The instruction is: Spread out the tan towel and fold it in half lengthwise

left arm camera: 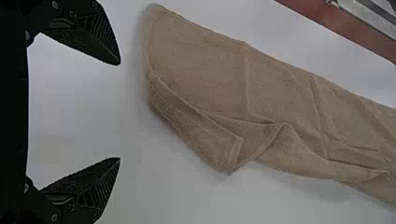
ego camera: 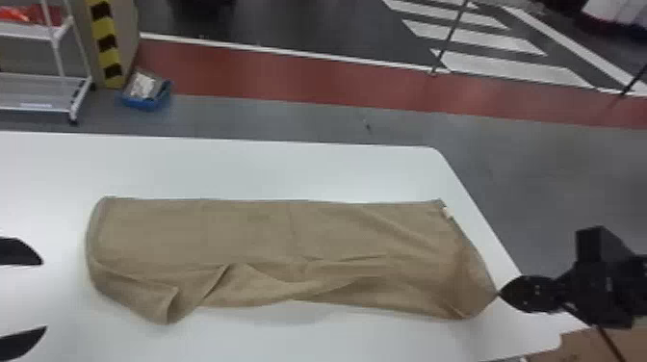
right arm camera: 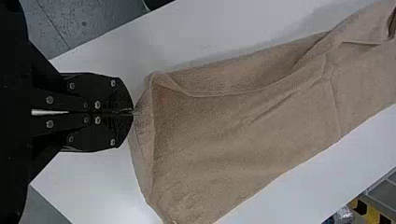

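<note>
White tabletop (ego camera: pixel 240 168), towel (ego camera: pixel 250 231) lying rumpled along it. Right jaws (ego camera: pixel 500 293) pinch its end edge; left jaws (ego camera: pixel 44 296) gape empty just beside the other end. I'd tug outward gently, smoothing the near side.

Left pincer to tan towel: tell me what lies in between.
Just a bare stretch of white tabletop lies between the left pincer and the tan towel, as the left wrist view shows.

Smooth grey floor (ego camera: pixel 289 120) beyond a white, round-cornered table (ego camera: pixel 240 168).
Straight red band (ego camera: pixel 289 79) across the floor; at left, white-framed rack (ego camera: pixel 38 91), yellow-and-black striped strip (ego camera: pixel 105 43), blue open bin (ego camera: pixel 144 103).
</note>
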